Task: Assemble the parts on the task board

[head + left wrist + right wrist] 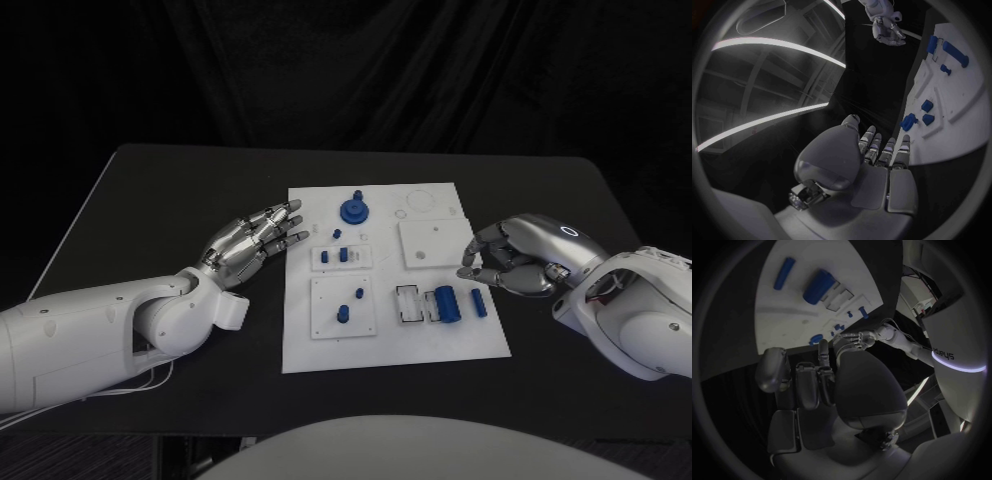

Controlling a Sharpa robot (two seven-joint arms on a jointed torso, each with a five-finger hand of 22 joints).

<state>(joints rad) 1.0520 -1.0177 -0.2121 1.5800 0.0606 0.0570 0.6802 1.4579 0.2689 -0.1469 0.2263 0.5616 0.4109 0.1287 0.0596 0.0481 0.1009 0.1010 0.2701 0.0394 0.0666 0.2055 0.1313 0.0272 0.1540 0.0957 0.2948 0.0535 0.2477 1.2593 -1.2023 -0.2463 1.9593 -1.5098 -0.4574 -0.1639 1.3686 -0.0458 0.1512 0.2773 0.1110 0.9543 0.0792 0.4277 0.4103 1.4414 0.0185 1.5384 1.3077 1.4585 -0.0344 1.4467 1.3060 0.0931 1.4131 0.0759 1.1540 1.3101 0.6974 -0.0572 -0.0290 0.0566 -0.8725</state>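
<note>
Right now we have nothing in either hand. Our left hand [257,238] lies at the left edge of the task board [325,350], fingers stretched out fairly flat and apart, tips just at the plate's rim. Our right hand [508,262] hovers at the board's right edge with its fingers curled inward on nothing we can see.

The parts are all on the board: a round blue gear-like piece [355,210] near the far end, small blue pieces [336,256] in the middle left block, a blue peg [343,315] nearer us, and a blue cylinder [446,302] with a slim blue bar [477,300] beside it at the right, closest to our right hand.

We judge the next step to be a pick by the right hand. To do it well, we should uncurl the fingers first, come down straight over the cylinder, and pinch it across its short side so it cannot roll. Our left hand can press the board's edge to stop it sliding.
</note>
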